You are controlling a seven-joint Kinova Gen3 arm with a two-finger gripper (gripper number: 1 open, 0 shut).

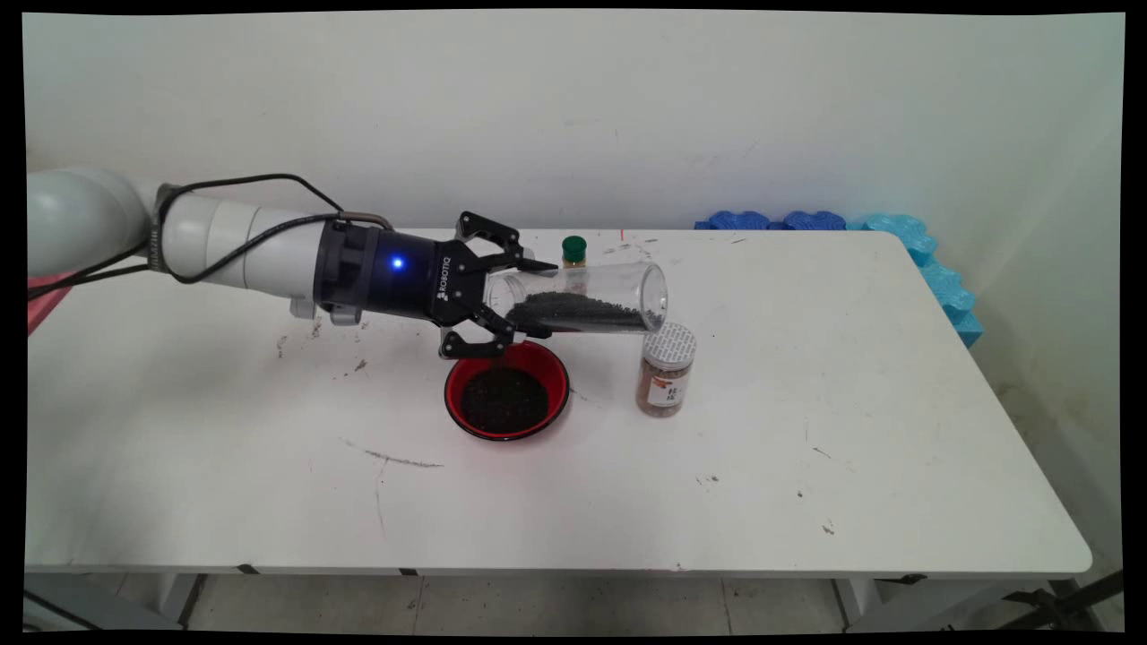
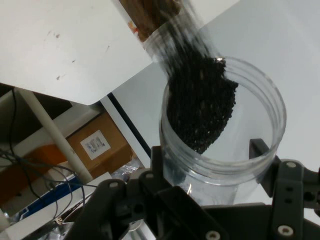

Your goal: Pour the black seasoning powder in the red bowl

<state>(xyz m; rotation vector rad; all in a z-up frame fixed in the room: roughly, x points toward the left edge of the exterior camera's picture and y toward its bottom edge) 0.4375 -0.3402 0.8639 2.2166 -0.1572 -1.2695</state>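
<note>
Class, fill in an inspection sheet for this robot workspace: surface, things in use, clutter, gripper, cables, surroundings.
Surface: white table, scuffed, with dark specks.
Things in use: clear jar held on its side above the table, black grains inside; red bowl of black grains below the gripper.
Clutter: spice jar with a white lid, upright, right of the bowl; green-capped bottle behind the clear jar.
Gripper: gripper shut on the clear jar near its mouth.
Cables: black cables along the arm.
Surroundings: pale wall; blue foam at the far right corner.

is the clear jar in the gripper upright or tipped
Tipped. The clear jar lies nearly on its side in the gripper, its dark grains spread along the lower wall.
</note>
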